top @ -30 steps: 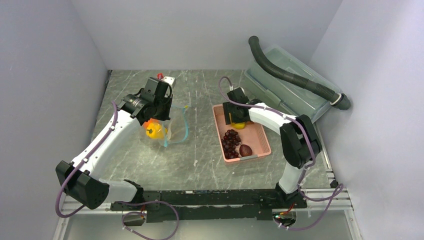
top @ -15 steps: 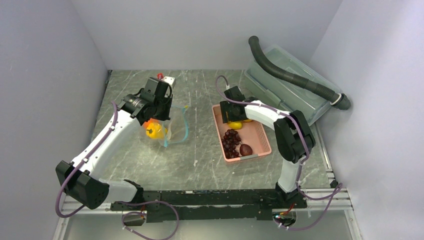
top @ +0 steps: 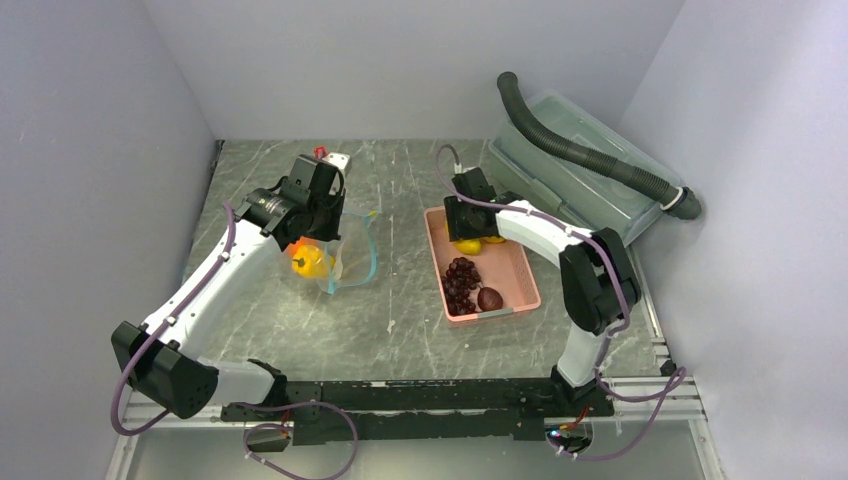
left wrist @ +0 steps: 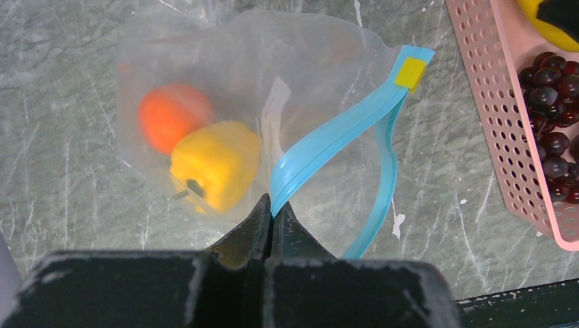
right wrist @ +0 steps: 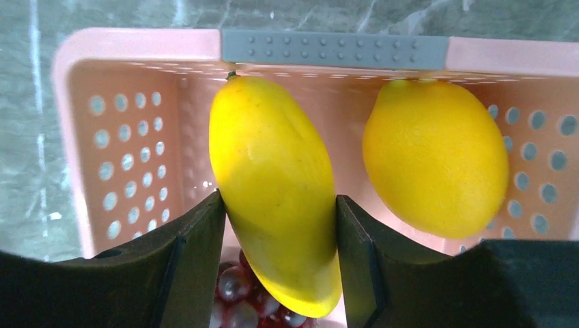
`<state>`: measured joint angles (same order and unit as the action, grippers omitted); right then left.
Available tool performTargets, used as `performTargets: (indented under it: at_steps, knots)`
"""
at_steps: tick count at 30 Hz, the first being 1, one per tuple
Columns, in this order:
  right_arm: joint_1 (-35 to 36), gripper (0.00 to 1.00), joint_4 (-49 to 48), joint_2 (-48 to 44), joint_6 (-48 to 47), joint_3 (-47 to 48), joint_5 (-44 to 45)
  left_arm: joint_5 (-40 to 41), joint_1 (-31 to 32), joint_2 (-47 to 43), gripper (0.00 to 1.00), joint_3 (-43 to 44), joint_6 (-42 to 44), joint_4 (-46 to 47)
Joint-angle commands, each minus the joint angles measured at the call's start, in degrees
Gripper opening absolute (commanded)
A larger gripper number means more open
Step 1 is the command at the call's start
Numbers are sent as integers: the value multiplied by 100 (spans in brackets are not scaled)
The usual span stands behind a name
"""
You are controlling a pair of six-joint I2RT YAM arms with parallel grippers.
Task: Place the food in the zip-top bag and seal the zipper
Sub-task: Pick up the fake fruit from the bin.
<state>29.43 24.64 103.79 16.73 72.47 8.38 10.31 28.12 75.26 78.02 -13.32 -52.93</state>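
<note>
Here, starting from the bag:

- The zip-top bag [left wrist: 321,75] lies on the table [top: 400,330], left of the pink basket [right wrist: 334,49] and clear of it.
- Its zipper [left wrist: 341,130] is parted. The two blue strips spread away from each other and meet at a small yellow tab [left wrist: 412,73] at the end nearer the basket.
- Inside the bag, on the side away from the basket, sit the yellow bell pepper [left wrist: 215,164] and the orange [left wrist: 174,116], touching each other.
- The left gripper [left wrist: 272,212] is pinched tight on one blue strip of the zipper, its jaws closed to a thin line with only the plastic between them.
- In the far end of the basket, the right gripper [right wrist: 276,205] stands part open around a yellow oblong fruit [right wrist: 273,171]. A finger presses against each flank of the fruit.
- A second yellow fruit [right wrist: 437,157] lies just beside the first against the same far wall, outside the fingers.
- The dark purple grapes [top: 460,280] lie along the left side of the basket, under the near tip of the gripped fruit.
- The reddish-brown round fruit [top: 490,298] sits beside the grapes toward the basket's near end.
- Right of the basket is a clear lidded storage box [top: 590,190], with a dark ribbed hose [top: 580,150] draped across its lid.
</note>
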Motion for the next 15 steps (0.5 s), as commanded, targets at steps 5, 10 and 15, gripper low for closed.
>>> performTargets:
  at_steps: [5,10,15]
  knots:
    - [21,38,27,-1043,158,-64,-87,-64,1,-27,0,-23,-22,151]
    - [146,37,40,-1574,300,-155,-346,-57,1,-38,0,-23,-30,155]
    - [302,37,-44,-2045,445,-246,-763,-49,1,-21,0,-21,-31,147]
